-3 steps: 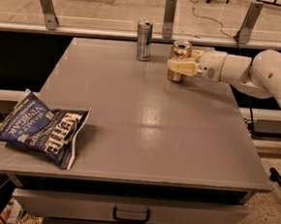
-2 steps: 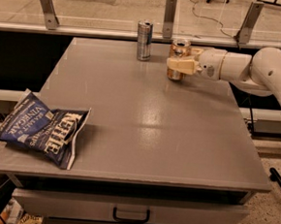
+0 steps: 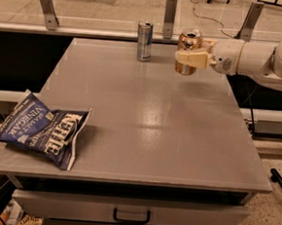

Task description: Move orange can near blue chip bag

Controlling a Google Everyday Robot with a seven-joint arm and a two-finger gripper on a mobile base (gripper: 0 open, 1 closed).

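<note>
Gripping a short, stout copper-orange metal drink can (image 3: 189, 40) w/ silver top, the robot's cream two-finger gripper (image 3: 183, 61) reaches in over the right edge of a flat grey bench (image 3: 145, 119), right of centre. Its fingers (image 3: 194, 56) are clenched round the can's lower half, touching its wall; the upper half & rim show above them. The can is upright. Its base hangs clear above the bench top. The white arm (image 3: 262, 58) runs out past the bench's right edge, near the far-right corner.

Left of the held can, near but not touching, a taller slim silver-blue can (image 3: 144, 40) stands upright at the far edge, approx. centre.

A dark blue wrinkly chip bag (image 3: 44, 129) w/ white "Kettle" & "Vinegar" lettering lies flat at the front-left corner, its left end hanging over the left edge. It sits well apart from both cans, diagonally across the bench.

Between bag & cans runs a broad stretch of bare grey top: the centre, the right side & the front-right corner.

Behind the far edge, angled metal brackets (image 3: 170, 16) rise from a low rail. Below the front edge is a drawer w/ a dark handle (image 3: 131, 216).
</note>
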